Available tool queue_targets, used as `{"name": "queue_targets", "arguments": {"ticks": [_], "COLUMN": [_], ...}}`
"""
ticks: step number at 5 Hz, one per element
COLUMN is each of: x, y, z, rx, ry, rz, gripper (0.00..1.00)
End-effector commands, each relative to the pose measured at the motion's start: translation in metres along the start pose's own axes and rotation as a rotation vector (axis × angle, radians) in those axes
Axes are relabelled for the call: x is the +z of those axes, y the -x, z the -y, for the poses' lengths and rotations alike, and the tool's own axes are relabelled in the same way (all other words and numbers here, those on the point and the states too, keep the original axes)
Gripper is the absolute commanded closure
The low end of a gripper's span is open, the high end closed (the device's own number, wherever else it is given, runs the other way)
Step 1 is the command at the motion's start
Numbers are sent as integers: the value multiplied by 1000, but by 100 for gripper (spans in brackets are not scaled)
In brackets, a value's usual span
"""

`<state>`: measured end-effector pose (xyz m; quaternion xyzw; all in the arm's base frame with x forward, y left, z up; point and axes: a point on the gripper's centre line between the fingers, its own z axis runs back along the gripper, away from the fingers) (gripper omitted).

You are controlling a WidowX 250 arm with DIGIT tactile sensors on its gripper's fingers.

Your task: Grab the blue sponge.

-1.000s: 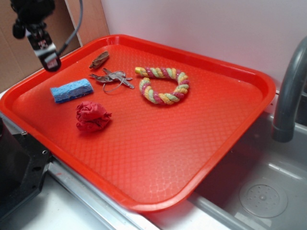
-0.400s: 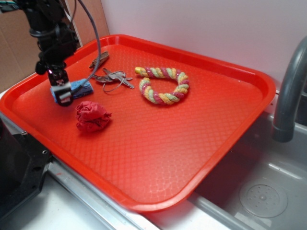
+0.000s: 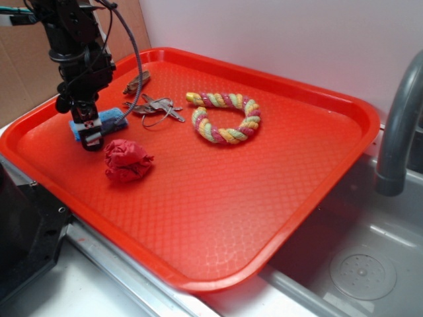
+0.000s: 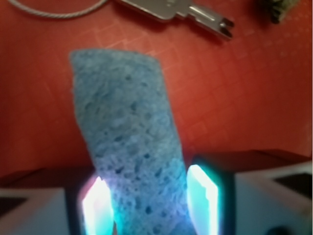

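Observation:
The blue sponge [image 3: 116,119] lies on the red tray [image 3: 231,198] near its left edge, partly hidden by my arm. My gripper [image 3: 91,136] is down over the sponge's near end. In the wrist view the porous sponge [image 4: 128,127] runs between my two lit fingertips [image 4: 99,203], which press against both of its sides where it narrows slightly. The gripper [image 4: 150,201] is shut on the sponge, which still rests on the tray.
A red cloth ball [image 3: 127,160] sits just in front of the sponge. Keys on a ring [image 3: 155,107] and a small brown object [image 3: 137,82] lie behind it. A braided rope toy [image 3: 225,117] lies mid-tray. A grey faucet [image 3: 396,132] and sink [image 3: 360,271] are at right.
My gripper came down from high above the tray's left corner onto the sponge's near end and now grips it. The sponge has stayed in place.

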<state>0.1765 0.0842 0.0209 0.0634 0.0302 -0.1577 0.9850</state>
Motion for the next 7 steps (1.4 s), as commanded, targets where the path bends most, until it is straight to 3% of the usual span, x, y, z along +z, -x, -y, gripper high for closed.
{"name": "queue_targets", "arguments": {"ticks": [1, 2, 3, 5, 6, 7], "x": [29, 70, 106, 193, 209, 207], "y": [3, 2, -7, -17, -15, -13], "z": [2, 13, 28, 71, 81, 73], "rx": [93, 278, 349, 348, 331, 334], "ry": [-41, -16, 70, 87, 52, 110], "rz": [-9, -6, 44, 159, 187, 186], "gripper": [100, 100, 100, 100, 100, 100]}}
